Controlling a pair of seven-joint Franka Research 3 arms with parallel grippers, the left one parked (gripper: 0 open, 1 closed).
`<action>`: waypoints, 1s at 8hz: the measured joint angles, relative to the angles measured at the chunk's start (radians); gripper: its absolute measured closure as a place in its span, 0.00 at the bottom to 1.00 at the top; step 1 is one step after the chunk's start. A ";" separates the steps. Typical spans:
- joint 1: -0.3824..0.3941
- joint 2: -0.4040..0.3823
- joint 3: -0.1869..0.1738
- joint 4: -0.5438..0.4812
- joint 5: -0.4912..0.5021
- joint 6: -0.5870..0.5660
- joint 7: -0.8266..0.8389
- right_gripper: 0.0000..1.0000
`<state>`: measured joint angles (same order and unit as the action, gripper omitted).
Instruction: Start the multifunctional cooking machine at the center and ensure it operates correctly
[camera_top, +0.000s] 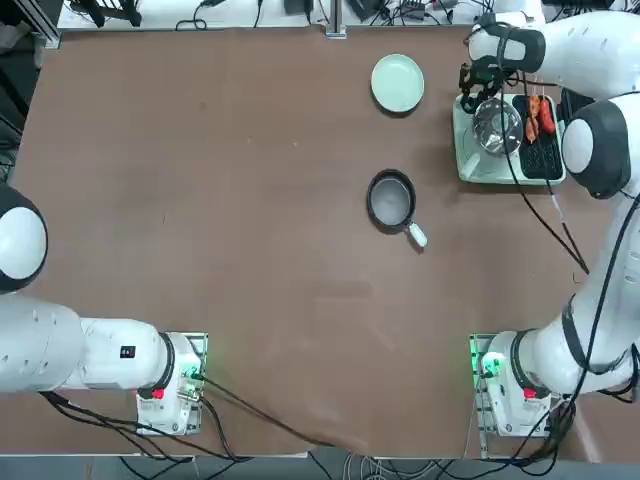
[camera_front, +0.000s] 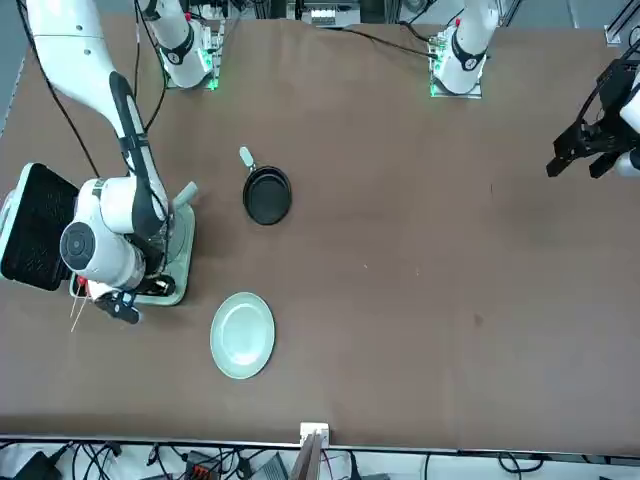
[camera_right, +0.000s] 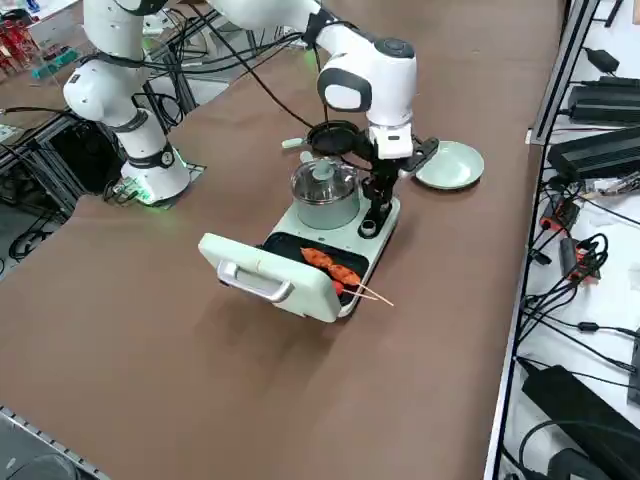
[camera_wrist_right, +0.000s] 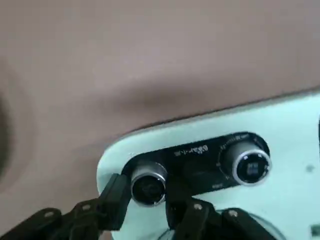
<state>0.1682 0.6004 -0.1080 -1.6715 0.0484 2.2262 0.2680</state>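
The multifunctional cooking machine (camera_top: 478, 166) is a pale mint-green appliance at the far right of the table. It has a steel pot (camera_top: 497, 125) and a black grill plate (camera_top: 543, 158) with orange skewered food (camera_right: 330, 268) on it. Its lid (camera_right: 265, 275) lies swung open. My right gripper (camera_wrist_right: 147, 200) reaches down at the machine's control end (camera_right: 372, 215). In the right wrist view its two black fingers (camera_wrist_right: 116, 192) are shut on one silver knob (camera_wrist_right: 147, 184) of the black panel. A second knob (camera_wrist_right: 248, 162) beside it is free.
A small black frying pan (camera_top: 391, 199) with a white handle sits near the table's middle. A round pale-green plate (camera_top: 397, 82) lies beyond it, close to the machine. Cables run along the table's far edge.
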 joint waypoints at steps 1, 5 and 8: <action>0.000 0.001 0.000 0.001 0.000 -0.001 -0.080 0.58; 0.001 0.008 -0.001 0.018 -0.003 -0.024 -0.432 0.58; 0.002 0.012 -0.001 0.025 -0.008 -0.031 -0.671 0.58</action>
<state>0.1705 0.6126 -0.1092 -1.6466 0.0400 2.1948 -0.4028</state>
